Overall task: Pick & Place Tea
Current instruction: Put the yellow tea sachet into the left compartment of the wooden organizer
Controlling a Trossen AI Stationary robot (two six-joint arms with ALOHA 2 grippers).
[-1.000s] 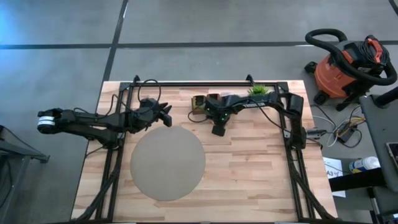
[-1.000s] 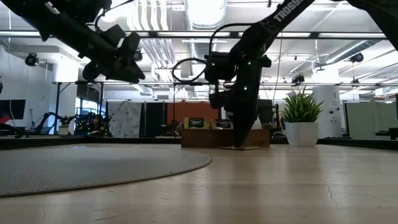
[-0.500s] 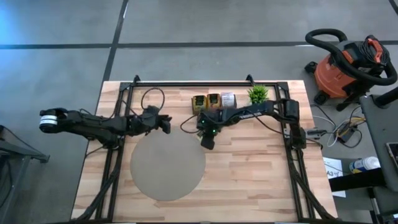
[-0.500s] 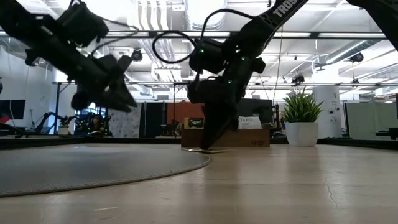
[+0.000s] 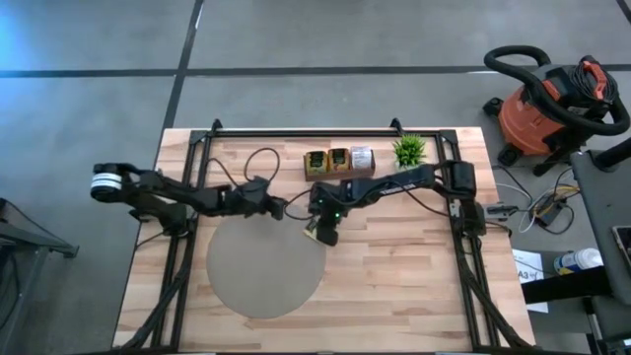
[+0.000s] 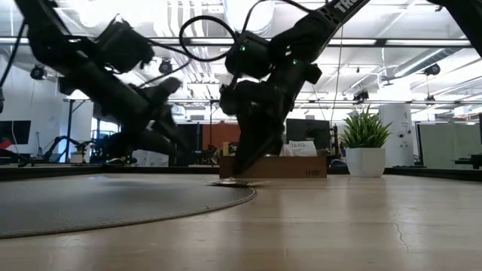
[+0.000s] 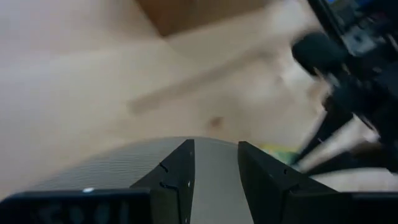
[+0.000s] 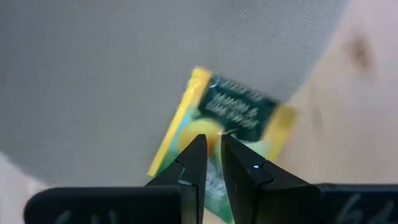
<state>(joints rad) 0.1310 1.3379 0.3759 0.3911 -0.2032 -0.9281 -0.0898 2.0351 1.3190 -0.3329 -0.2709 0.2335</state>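
Reaching in from the left edge of the high view, the dark left arm stretches across the pale wooden table (image 5: 414, 286) toward the middle of the frame, its left gripper (image 5: 279, 208) hanging over the upper rim of the round grey mat (image 5: 264, 264) with its two fingers a little apart and nothing between them. Just to the right, near the centre of the frame, the right gripper (image 5: 317, 235) points down at the mat's upper right edge, its fingers nearly together and pinching a yellow square paper tea sachet with a dark label (image 8: 219, 134), which lies across the mat's rim, partly on the wood. Above that, in the upper centre, sits the brown wooden tray (image 5: 337, 163) with more sachets standing in it, and right of the tray the small green potted plant (image 5: 409, 149).
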